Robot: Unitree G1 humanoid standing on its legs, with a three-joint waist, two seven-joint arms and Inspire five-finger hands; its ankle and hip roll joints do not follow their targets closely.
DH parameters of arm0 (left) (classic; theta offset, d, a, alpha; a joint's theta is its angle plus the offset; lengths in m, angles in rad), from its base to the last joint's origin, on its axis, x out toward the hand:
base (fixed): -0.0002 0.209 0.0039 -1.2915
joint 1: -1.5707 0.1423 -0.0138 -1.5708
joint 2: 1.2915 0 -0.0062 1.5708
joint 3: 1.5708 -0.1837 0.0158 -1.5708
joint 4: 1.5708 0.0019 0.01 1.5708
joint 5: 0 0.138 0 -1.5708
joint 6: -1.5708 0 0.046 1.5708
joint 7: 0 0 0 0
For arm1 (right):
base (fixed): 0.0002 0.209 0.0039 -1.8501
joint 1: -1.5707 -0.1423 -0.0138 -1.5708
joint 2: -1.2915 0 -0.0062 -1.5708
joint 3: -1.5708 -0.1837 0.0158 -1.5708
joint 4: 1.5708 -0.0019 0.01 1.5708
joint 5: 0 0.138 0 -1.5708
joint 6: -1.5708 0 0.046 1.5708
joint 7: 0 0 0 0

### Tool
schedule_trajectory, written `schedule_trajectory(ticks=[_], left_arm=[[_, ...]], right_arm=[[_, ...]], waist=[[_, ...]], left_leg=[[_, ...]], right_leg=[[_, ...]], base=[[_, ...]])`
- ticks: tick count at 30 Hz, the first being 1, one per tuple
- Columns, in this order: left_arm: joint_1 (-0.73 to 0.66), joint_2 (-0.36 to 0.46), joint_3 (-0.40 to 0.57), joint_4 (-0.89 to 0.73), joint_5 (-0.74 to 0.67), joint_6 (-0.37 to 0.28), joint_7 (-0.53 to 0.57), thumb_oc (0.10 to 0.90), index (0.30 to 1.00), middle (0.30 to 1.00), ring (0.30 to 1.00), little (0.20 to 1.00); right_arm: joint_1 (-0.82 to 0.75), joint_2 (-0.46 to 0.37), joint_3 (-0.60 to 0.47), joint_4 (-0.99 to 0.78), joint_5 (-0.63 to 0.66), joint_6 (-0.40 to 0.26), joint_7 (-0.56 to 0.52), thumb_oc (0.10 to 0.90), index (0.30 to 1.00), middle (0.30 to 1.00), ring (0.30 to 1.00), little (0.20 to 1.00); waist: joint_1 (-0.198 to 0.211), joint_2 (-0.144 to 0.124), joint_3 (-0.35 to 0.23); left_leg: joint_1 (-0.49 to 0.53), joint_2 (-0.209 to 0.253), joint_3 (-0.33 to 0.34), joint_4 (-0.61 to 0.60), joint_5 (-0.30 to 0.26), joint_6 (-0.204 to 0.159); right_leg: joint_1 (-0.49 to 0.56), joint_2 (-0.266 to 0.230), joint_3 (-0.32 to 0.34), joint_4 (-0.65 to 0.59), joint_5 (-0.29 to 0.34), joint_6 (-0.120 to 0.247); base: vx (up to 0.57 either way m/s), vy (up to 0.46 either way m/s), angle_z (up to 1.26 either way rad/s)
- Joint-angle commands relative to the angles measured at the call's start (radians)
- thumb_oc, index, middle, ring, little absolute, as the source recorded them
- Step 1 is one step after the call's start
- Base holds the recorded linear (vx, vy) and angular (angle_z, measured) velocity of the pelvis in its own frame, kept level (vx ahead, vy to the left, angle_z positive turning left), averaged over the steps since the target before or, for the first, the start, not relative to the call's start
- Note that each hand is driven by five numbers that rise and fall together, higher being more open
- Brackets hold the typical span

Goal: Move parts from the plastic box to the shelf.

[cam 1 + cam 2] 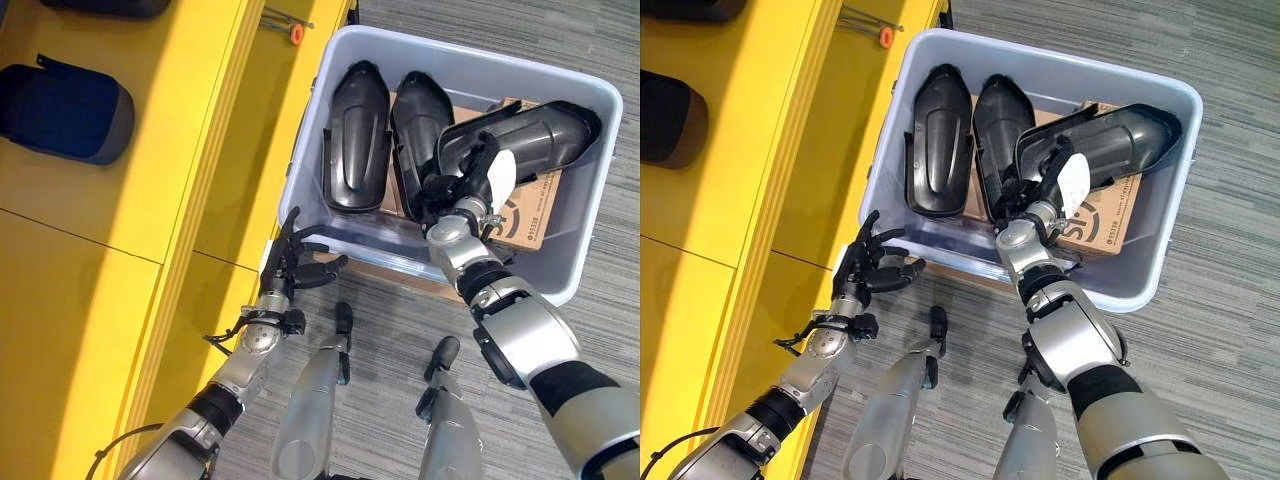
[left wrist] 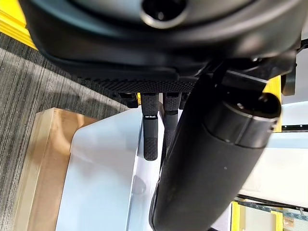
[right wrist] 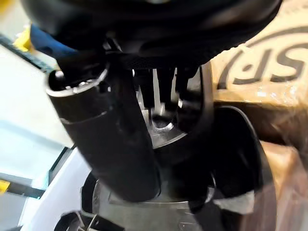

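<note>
A pale grey plastic box (image 1: 450,50) stands on the carpet beside the yellow shelf (image 1: 190,120). Two black moulded parts lie side by side in it, one on the left (image 1: 358,135) and one in the middle (image 1: 420,115). A third black part (image 1: 535,135) lies tilted across a cardboard carton (image 1: 530,215), reaching the box's right rim. My right hand (image 1: 462,185) is inside the box with its fingers (image 3: 161,91) in this part's hollow and the thumb outside the rim, closing on it. My left hand (image 1: 295,262) hovers open, fingers spread, at the box's near left corner (image 2: 110,159).
A dark blue padded part (image 1: 65,110) rests on the shelf's top, and another dark one (image 1: 100,5) lies at its far edge. Thin metal rods with an orange cap (image 1: 295,33) lie between shelf and box. Grey carpet surrounds the box.
</note>
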Motion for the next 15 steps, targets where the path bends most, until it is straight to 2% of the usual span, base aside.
schedule_trajectory(ticks=[1,9,15], left_arm=[[0.056,0.000,-0.013,0.005,-0.025,0.024,0.023,0.900,1.000,1.000,1.000,1.000],[0.057,-0.008,-0.007,0.021,-0.016,0.021,0.032,0.900,1.000,1.000,1.000,1.000],[0.050,-0.008,-0.001,0.027,-0.008,0.016,0.040,0.900,1.000,1.000,1.000,1.000]], right_arm=[[-0.011,-0.020,-0.042,0.035,0.021,0.034,0.040,0.400,0.300,0.300,0.300,0.300],[0.011,-0.016,-0.030,0.003,-0.019,0.037,0.022,0.400,0.300,0.300,0.300,0.300],[0.030,-0.020,-0.006,-0.089,-0.099,0.044,-0.012,0.400,0.300,0.300,0.300,0.300]], waist=[[0.025,0.015,0.040],[0.011,0.010,0.040],[-0.007,0.001,0.040]], left_leg=[[-0.002,0.052,0.012,0.052,-0.052,-0.059],[0.009,0.056,0.015,0.040,-0.046,-0.060],[0.036,0.064,0.019,0.030,-0.041,-0.063]], right_leg=[[0.100,-0.088,0.051,0.072,-0.070,0.047],[0.094,-0.085,0.058,0.076,-0.070,0.045],[0.102,-0.082,0.067,0.079,-0.073,0.044]], base=[[-0.07,0.020,0.00],[-0.01,0.004,-0.02],[0.00,0.000,0.00]])
